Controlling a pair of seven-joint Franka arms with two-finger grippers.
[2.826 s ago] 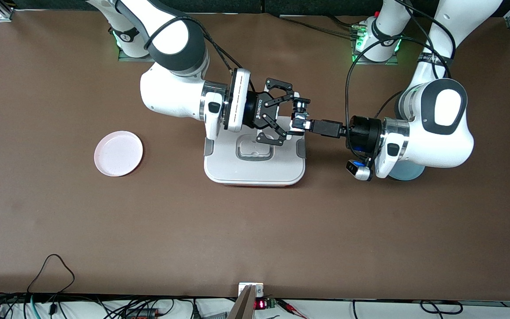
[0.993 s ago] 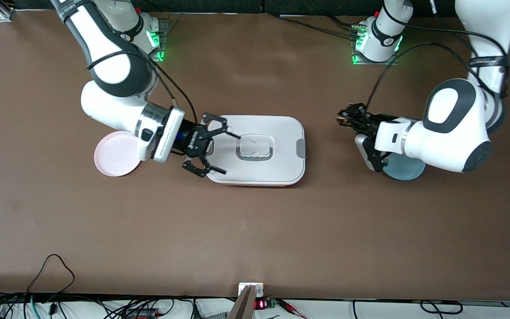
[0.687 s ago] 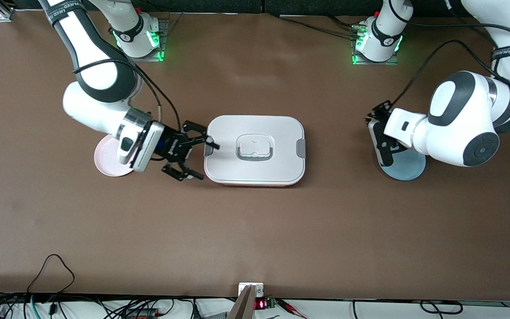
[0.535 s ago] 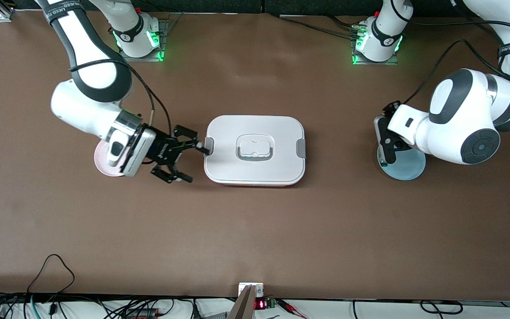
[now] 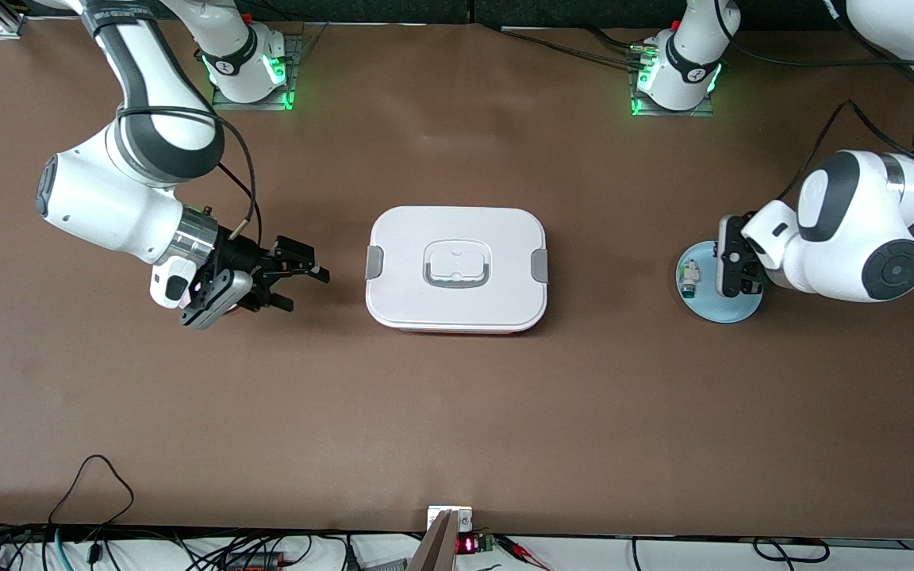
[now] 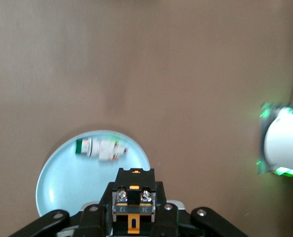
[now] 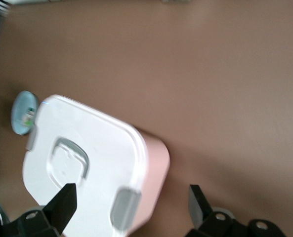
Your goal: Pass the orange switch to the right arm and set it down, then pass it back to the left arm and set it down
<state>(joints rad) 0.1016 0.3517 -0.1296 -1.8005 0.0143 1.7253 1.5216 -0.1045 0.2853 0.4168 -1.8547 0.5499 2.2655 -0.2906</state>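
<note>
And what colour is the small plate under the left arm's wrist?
Light blue plate, clearest in the left wrist view.

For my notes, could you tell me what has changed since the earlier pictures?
Both grippers withdrew from the box: the left gripper, still shut on the orange switch, moved over the blue plate; the right gripper, open and empty, toward the right arm's end. Box unmoved.

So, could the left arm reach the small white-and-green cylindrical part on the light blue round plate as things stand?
Probably yes: the left gripper hangs over that plate and the part lies uncovered. Grasping it looks unlikely: it is shut on the black-and-orange switch.
</note>
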